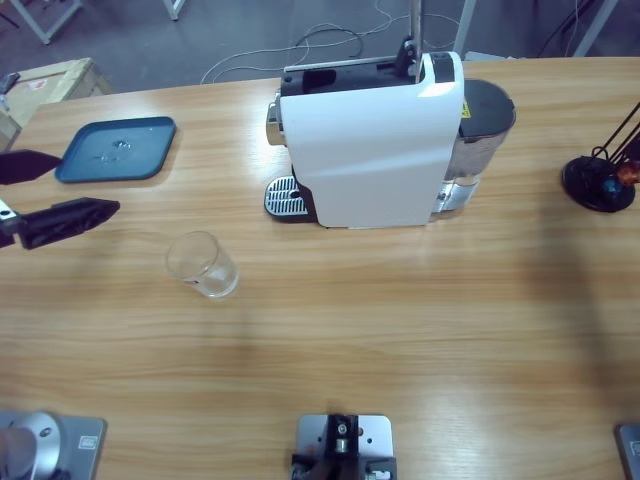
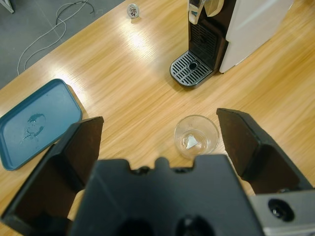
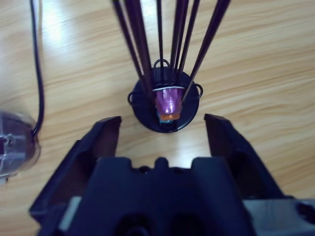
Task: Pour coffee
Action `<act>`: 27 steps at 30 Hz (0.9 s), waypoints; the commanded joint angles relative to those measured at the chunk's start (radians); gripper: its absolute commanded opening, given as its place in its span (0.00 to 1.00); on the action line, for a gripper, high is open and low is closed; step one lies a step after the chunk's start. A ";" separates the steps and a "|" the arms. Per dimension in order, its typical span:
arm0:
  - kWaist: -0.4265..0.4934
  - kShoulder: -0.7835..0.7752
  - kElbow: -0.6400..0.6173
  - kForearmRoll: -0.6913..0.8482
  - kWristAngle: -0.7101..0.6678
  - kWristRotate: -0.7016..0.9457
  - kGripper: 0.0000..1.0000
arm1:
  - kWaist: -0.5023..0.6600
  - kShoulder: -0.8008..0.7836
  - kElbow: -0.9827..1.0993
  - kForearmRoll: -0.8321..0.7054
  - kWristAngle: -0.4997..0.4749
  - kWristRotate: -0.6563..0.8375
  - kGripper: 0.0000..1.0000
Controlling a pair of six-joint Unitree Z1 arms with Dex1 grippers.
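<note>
Left hand held wide open above the empty tumbler, near the coffee machine; right hand open over the capsule rack, nothing gripped.

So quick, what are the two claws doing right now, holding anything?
Left gripper: jaws open, empty, above the glass.
Right gripper: jaws open, empty, facing a purple capsule in its black wire holder.

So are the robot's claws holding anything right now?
No, nothing is held. The left tool is open above the empty-looking glass, not touching it. The right tool is open in front of the capsule holder.
</note>
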 commanded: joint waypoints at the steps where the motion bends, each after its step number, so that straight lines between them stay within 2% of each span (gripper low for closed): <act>1: -0.009 0.026 0.015 0.019 -0.007 -0.001 0.99 | -0.072 0.122 0.036 -0.067 0.030 -0.036 0.96; 3: -0.009 0.024 0.018 0.019 -0.007 -0.001 0.99 | -0.095 0.136 0.044 -0.089 0.043 -0.045 0.93; 6: -0.009 0.025 0.019 0.019 -0.007 -0.002 0.99 | -0.111 0.141 0.056 -0.122 0.055 -0.085 0.81; 8: -0.009 0.027 0.019 0.018 -0.007 -0.003 0.99 | -0.119 0.152 0.057 -0.137 0.065 -0.098 0.78; 13: -0.009 0.030 0.018 0.018 -0.007 -0.003 0.99 | -0.127 0.172 0.059 -0.155 0.077 -0.109 0.44; 14: -0.009 0.028 0.018 0.019 -0.007 -0.003 0.99 | -0.127 0.171 0.060 -0.155 0.077 -0.111 0.42; 19: -0.009 0.032 0.019 0.017 -0.007 -0.004 0.99 | -0.127 0.169 0.063 -0.156 0.078 -0.113 0.41; 20: -0.009 0.031 0.019 0.018 -0.007 -0.004 0.99 | -0.127 0.166 0.063 -0.157 0.076 -0.113 0.38; 21: -0.009 0.030 0.019 0.018 -0.007 -0.004 0.99 | -0.127 0.162 0.063 -0.156 0.073 -0.113 0.30; 27: -0.009 0.031 0.021 0.017 -0.007 -0.004 0.99 | -0.127 0.110 0.068 -0.145 0.072 -0.113 0.30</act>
